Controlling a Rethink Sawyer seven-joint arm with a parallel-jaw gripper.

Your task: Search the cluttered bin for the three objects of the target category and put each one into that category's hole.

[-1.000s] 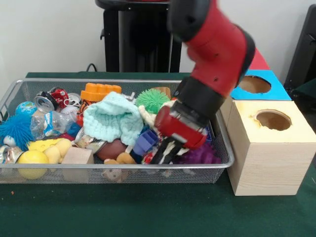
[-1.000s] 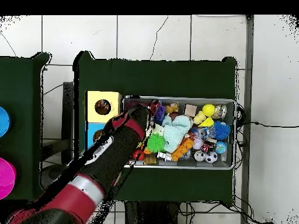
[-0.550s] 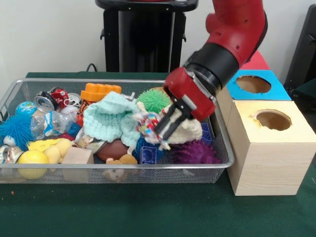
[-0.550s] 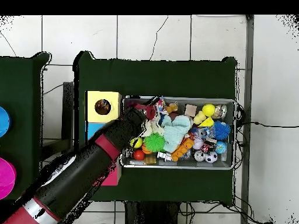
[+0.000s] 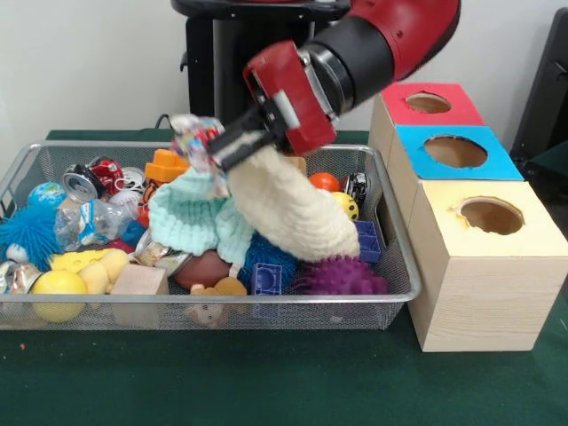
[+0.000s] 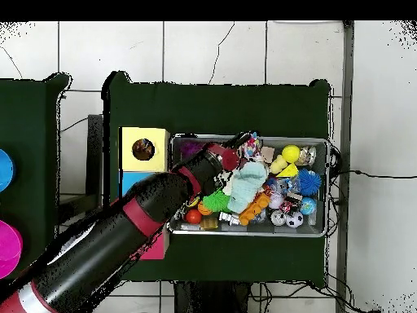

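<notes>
The red and black arm (image 5: 373, 40) has swung up and left across the wire mesh bin (image 5: 404, 266), from low at the near right of the clutter a second ago to high over its middle. The cream knitted cloth (image 5: 297, 209), which lay in the pile half a second ago, now drapes from under the tool down to the right-hand clutter; whether it is snagged or only dragged, I can't tell.

The tool (image 5: 211, 153) is pinched nearly shut on a small crinkly multicoloured wrapper-like item (image 5: 193, 138), lifted clear above the pale mint knitted cloth (image 5: 200, 217). So something is out of the bin, but it is heading away from the row of wooden boxes with round holes (image 5: 484, 257) at the right: yellow nearest, blue (image 5: 453, 153) in the middle, red (image 5: 428, 102) farthest. My read: this is a search move or a grasp still to be carried over.

Uncovered at the far right: a small orange ball (image 5: 325, 181).

Writing? The crushed red drink can (image 5: 96, 176) at the far left carries print, too small to read.
</notes>
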